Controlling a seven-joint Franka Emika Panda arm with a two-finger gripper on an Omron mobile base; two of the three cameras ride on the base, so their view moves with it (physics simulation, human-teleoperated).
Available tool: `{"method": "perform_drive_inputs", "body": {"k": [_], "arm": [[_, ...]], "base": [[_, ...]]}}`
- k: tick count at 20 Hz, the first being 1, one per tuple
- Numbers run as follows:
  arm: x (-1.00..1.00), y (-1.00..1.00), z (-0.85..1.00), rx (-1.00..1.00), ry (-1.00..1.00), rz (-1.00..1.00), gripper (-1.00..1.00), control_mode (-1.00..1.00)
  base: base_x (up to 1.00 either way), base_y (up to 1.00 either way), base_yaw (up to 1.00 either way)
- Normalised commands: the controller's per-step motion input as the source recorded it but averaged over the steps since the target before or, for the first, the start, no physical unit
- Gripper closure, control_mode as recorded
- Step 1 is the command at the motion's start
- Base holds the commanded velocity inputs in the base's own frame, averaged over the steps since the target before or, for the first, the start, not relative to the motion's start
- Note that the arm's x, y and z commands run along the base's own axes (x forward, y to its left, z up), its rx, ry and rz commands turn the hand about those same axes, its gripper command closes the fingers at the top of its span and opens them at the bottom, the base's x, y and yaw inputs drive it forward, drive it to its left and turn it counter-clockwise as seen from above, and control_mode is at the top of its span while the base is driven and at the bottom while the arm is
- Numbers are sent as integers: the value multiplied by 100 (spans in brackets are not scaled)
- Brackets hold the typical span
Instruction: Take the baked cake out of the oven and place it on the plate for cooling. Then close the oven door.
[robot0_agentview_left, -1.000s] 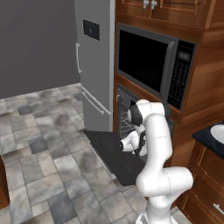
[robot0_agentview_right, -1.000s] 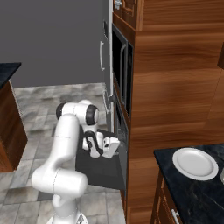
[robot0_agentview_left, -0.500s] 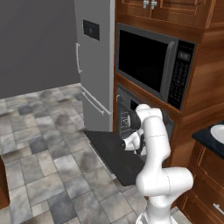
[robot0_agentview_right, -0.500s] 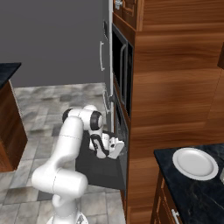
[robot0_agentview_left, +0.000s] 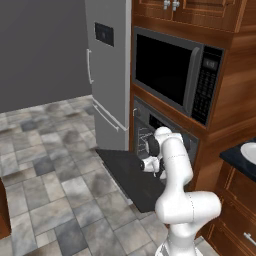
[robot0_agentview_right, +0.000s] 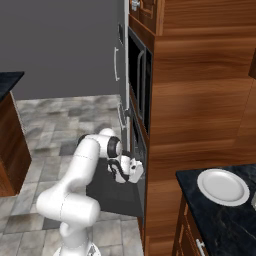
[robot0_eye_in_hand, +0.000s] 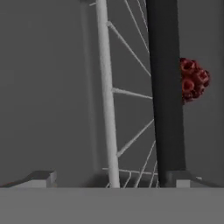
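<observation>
The oven door (robot0_agentview_left: 131, 175) lies dropped open, flat in front of the oven (robot0_agentview_left: 165, 132), and my gripper (robot0_agentview_right: 131, 170) is at the mouth of the cavity with its fingers spread wide, holding nothing. From my hand camera I see the wire rack (robot0_eye_in_hand: 109, 92) and a dark tray edge (robot0_eye_in_hand: 164, 87) running across the view, and the cake (robot0_eye_in_hand: 194, 81) peeks out past that edge, a small reddish-brown lump sitting on the tray inside the oven, well apart from my fingertips. I think it lies off to one side of my approach, though the rolled view makes that hard to judge. The plate (robot0_agentview_right: 223, 186) waits bare on the dark counter (robot0_agentview_right: 210, 220) to my right. So nothing is finished yet: grasping, carrying, placing and shutting the door all remain.
</observation>
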Motion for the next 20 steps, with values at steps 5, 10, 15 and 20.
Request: {"method": "perform_drive_inputs", "body": {"k": [5, 10, 15, 20], "arm": [[44, -10, -46, 0, 8, 0, -100, -100], [38, -2, -50, 0, 10, 0, 100, -100], [11, 0, -49, 6, 22, 0, 100, -100], [0, 1, -38, 27, 50, 0, 100, -100]], "base": [[0, 0, 0], [0, 0, 0], [0, 0, 0], [0, 0, 0]]}}
